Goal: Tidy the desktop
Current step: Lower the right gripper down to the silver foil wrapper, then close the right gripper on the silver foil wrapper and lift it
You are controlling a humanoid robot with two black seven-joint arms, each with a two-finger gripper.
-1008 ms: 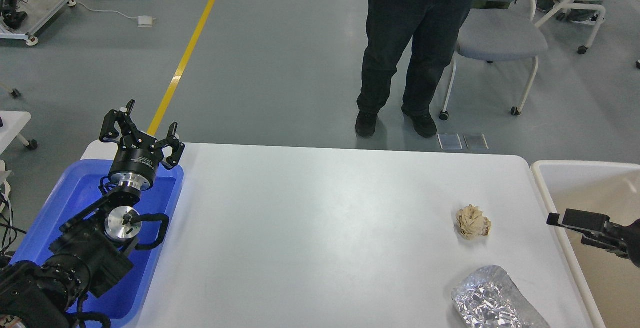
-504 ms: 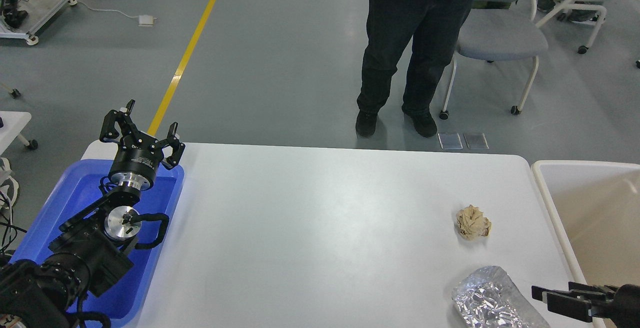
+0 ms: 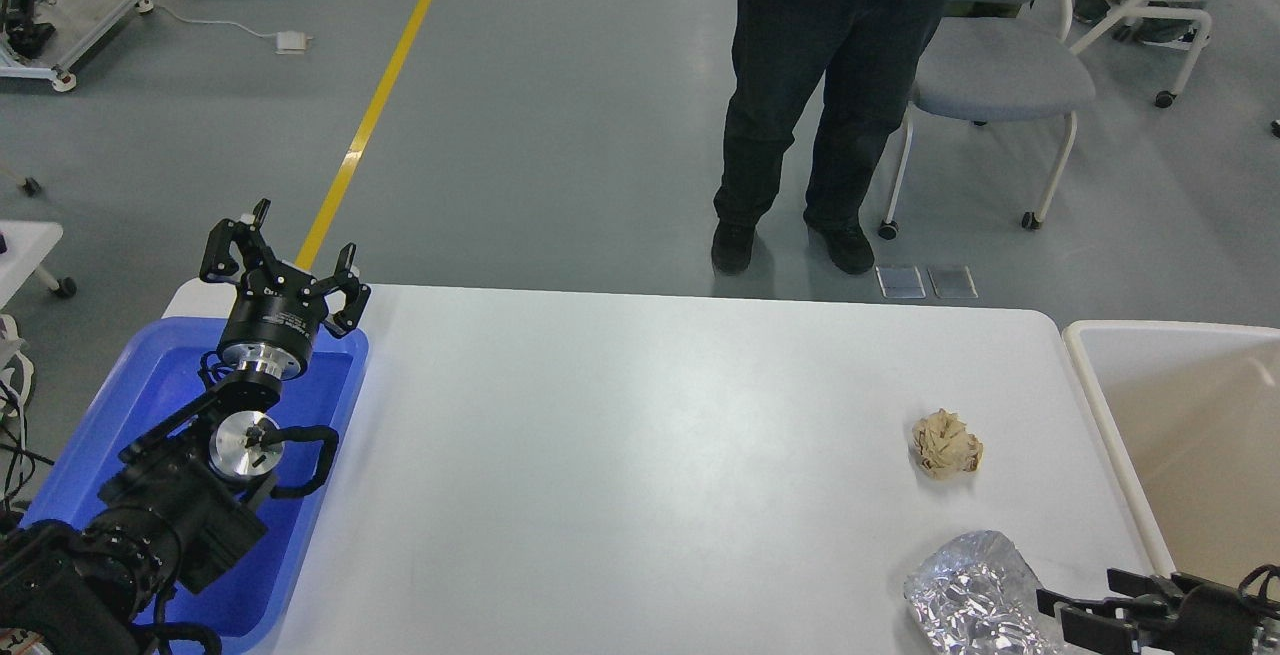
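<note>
The white desktop (image 3: 640, 455) carries a crumpled beige paper ball (image 3: 945, 443) at the right and a crumpled silver foil wrapper (image 3: 975, 595) at the front right corner. My right gripper (image 3: 1075, 603) comes in low from the right edge. Its fingers are apart and empty, with the tips just beside the foil's right side. My left gripper (image 3: 283, 257) is open and empty. It is held up over the far end of the blue tray (image 3: 150, 375) at the desktop's left side.
A cream bin (image 3: 1100, 365) stands against the desktop's right edge. A person in dark trousers (image 3: 800, 115) stands just beyond the far edge, with a grey chair (image 3: 1000, 70) behind. My left arm lies over the blue tray.
My right gripper has moved from over the cream bin down and left to the front right corner, beside the foil. The left arm has not moved.
</note>
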